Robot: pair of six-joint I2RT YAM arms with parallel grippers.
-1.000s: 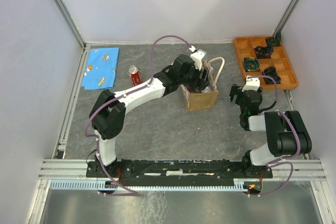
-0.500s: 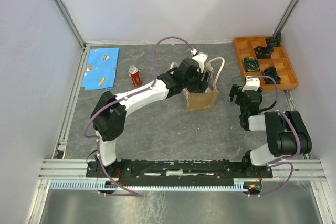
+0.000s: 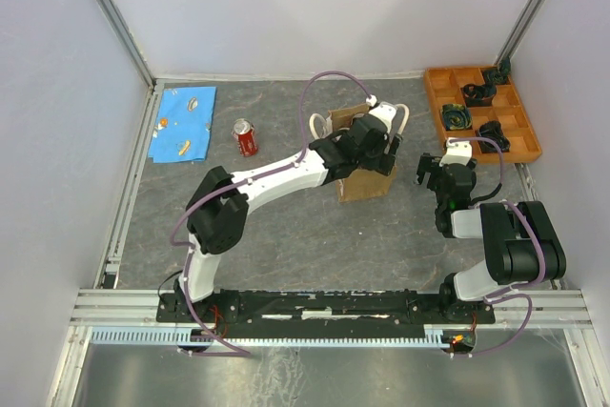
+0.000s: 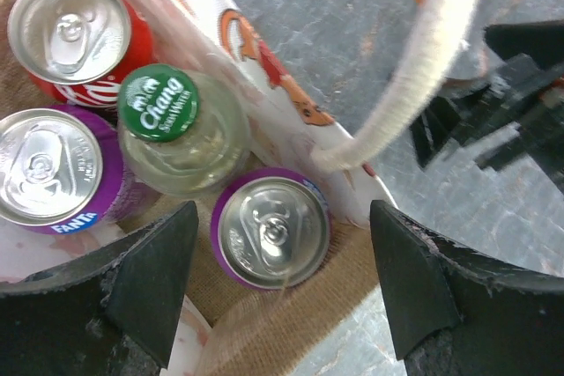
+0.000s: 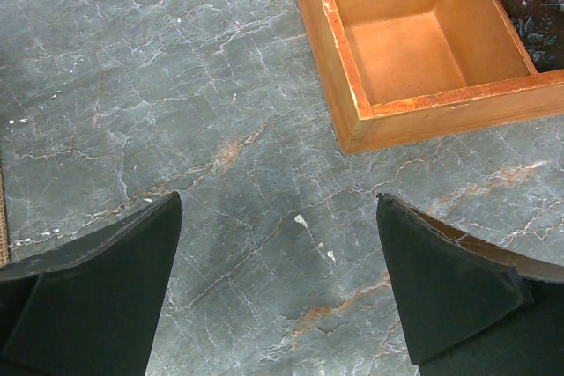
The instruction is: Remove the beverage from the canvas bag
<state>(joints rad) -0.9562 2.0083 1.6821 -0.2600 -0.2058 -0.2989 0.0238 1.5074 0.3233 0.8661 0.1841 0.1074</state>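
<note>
The tan canvas bag (image 3: 365, 184) stands mid-table with cream handles (image 4: 421, 68). My left gripper (image 3: 379, 148) hovers over its open top, open and empty. In the left wrist view the gripper (image 4: 280, 281) brackets a purple can (image 4: 273, 229) standing below it inside the bag (image 4: 264, 328), not touching it. Also inside stand a clear bottle with a green "Chang" cap (image 4: 160, 105), a purple Fanta can (image 4: 48, 167) and a red cola can (image 4: 72, 31). My right gripper (image 3: 446, 174) is open and empty over bare table right of the bag, as the right wrist view (image 5: 278, 283) shows.
A red can (image 3: 246, 137) stands on the table left of the bag, beside a blue cloth (image 3: 184, 123). An orange compartment tray (image 3: 437, 102) with dark items sits at the back right; its corner (image 5: 352, 103) is near my right gripper.
My left gripper has moved slightly right, staying over the bag's top. The right arm has not moved.
</note>
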